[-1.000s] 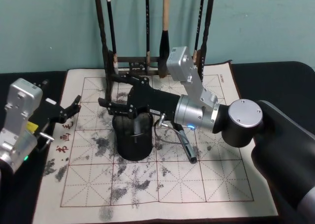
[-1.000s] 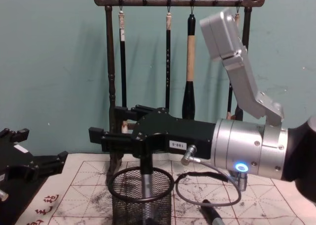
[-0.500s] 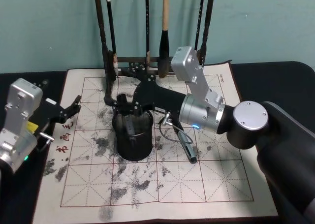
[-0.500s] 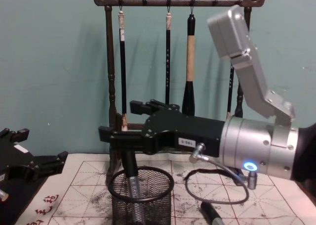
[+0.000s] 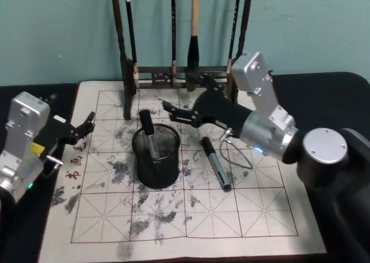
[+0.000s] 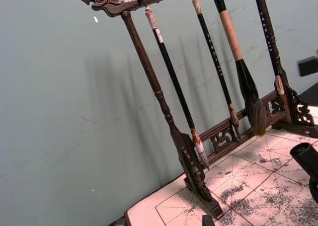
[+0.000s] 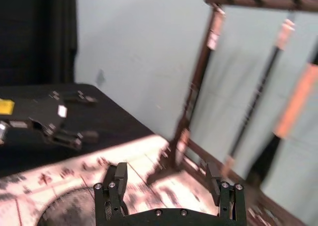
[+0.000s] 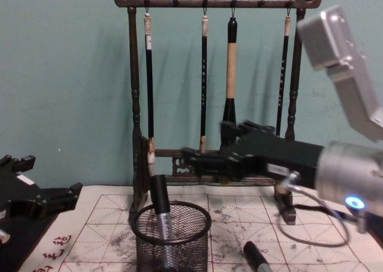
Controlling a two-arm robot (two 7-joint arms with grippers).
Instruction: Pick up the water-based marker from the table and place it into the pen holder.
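**Marker in holder, right gripper released and clear**

- Marker point(image 5: 148, 134) stands inside the pen holder point(image 5: 157, 177). Its long axis is near upright and its top end tips toward the far left. The chest view shows the same lean, with the marker's point(image 8: 160, 207) lower part behind the holder's mesh point(image 8: 192, 255).
- Holder sits on the mat point(image 5: 254, 217), left of centre, on the table point(image 5: 324, 84).
- A second pen point(image 5: 214, 162) lies flat on the mat just right of the holder, its long axis running near to far.
- Right gripper point(image 5: 173, 110) hangs above the mat, right of the holder and on its far side, near the brush rack point(image 5: 173, 72). Fingers are spread and nothing is held.
- Half a second ago this gripper was directly over the holder with the marker at the rim. It has since drawn back to the right, leaving the marker in the holder.
- Left gripper point(image 5: 84, 128) is parked at the mat's left edge, fingers apart, unmoved.
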